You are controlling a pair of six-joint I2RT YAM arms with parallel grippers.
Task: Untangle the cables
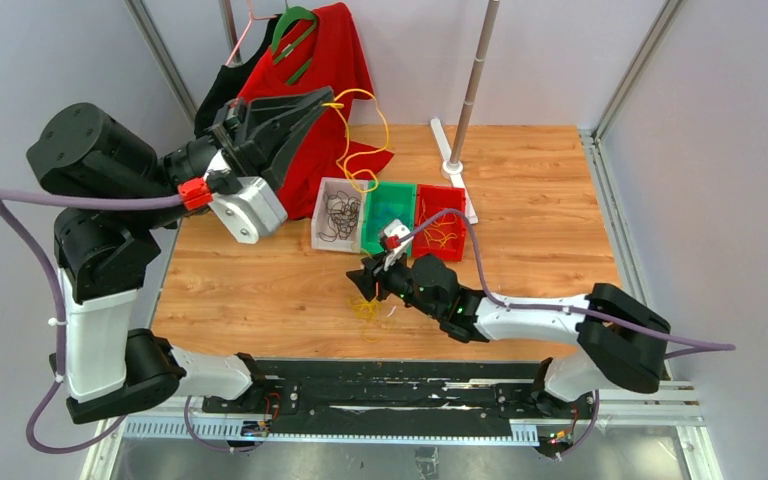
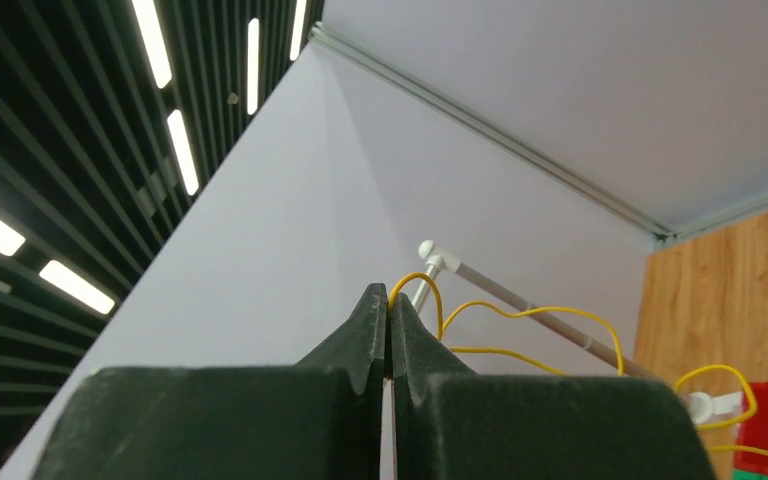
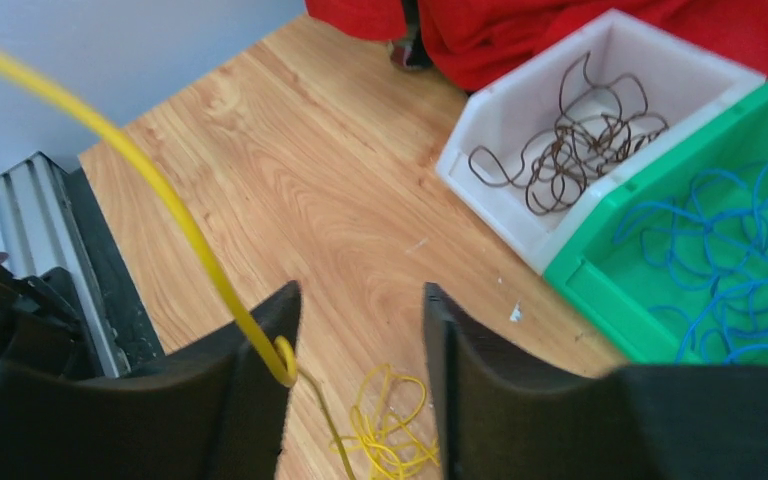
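Light, springy yellow cable point(image 3: 173, 214).
Your left tool point(image 2: 388, 320) is clenching it at eleven o'clock; right tool point(image 3: 360, 300) is gaping, perhaps best pinching beside the six o'clock tangle point(image 3: 390, 428).

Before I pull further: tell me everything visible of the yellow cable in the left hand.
Thin, glossy yellow cable, plastic-coated by its look. The shut left hand pinches it at its tip, raised high. It hangs in loose loops before the red garment toward the white bin; its far end is untraceable.
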